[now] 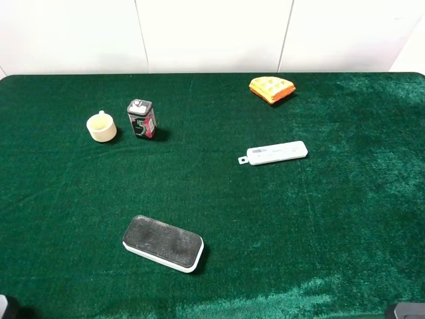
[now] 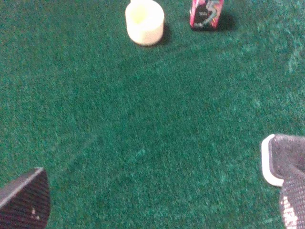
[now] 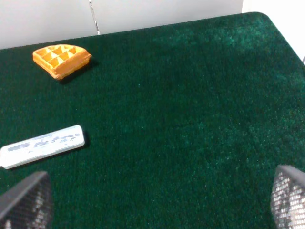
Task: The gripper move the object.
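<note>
Exterior high: object (image 1: 141, 119) upright on green bench (image 1: 279, 219), upper left of frame, just right of cream cup (image 1: 101, 127); speaker (image 1: 163, 243) lower left. Left wrist: left gripper (image 2: 162, 200) fingers (image 2: 26, 202) spread wide, empty. Right wrist: right gripper (image 3: 157, 198) fingers (image 3: 26, 200) apart, empty.

**Camera placement, three views**

Exterior high: mounted above, looking steeply down on the whole green table (image 1: 279, 226) toward the white wall.

Left wrist: low and close over the cloth; shares the cream cup (image 2: 144, 21), the object (image 2: 206, 15) and the speaker (image 2: 281, 160).

Right wrist: low, facing the far corner; shares the waffle (image 3: 61, 59) and white device (image 3: 42, 145).
</note>
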Robot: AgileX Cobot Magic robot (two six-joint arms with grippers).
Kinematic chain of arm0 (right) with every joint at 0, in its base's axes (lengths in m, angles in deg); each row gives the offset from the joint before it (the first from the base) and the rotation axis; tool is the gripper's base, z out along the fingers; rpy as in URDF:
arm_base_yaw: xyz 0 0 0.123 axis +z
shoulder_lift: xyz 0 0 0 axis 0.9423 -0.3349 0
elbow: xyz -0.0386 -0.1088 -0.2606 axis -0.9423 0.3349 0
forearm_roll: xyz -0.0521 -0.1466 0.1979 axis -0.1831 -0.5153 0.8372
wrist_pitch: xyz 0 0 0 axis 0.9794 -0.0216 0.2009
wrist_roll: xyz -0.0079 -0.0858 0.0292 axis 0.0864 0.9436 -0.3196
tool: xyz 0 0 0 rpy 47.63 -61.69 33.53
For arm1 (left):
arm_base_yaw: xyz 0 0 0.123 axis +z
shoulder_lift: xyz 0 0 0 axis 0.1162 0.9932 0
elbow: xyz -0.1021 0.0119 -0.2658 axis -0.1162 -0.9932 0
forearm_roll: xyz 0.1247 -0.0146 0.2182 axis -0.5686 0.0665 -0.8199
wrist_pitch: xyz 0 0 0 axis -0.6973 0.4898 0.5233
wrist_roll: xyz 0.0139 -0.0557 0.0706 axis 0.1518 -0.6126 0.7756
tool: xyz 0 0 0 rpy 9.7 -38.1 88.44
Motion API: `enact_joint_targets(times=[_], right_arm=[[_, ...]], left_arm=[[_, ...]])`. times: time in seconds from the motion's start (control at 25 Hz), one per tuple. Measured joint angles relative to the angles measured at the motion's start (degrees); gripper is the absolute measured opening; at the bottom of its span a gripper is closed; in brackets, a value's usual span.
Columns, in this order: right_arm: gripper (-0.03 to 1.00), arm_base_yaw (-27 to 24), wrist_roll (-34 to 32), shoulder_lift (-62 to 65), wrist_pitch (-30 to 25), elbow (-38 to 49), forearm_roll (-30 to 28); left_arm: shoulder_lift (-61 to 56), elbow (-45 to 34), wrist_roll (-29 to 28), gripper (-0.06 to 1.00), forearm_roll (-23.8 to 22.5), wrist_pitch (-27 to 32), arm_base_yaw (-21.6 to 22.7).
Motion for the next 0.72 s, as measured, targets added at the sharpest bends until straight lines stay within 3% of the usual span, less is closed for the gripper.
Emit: enact_joint_targets(times=[0.72], right_arm=[[0.70,0.0,0.0,0.0,0.0,0.0,0.2]], left_arm=[[-2.5,0.0,0.6,0.98,0.3,-0.3,0.4]])
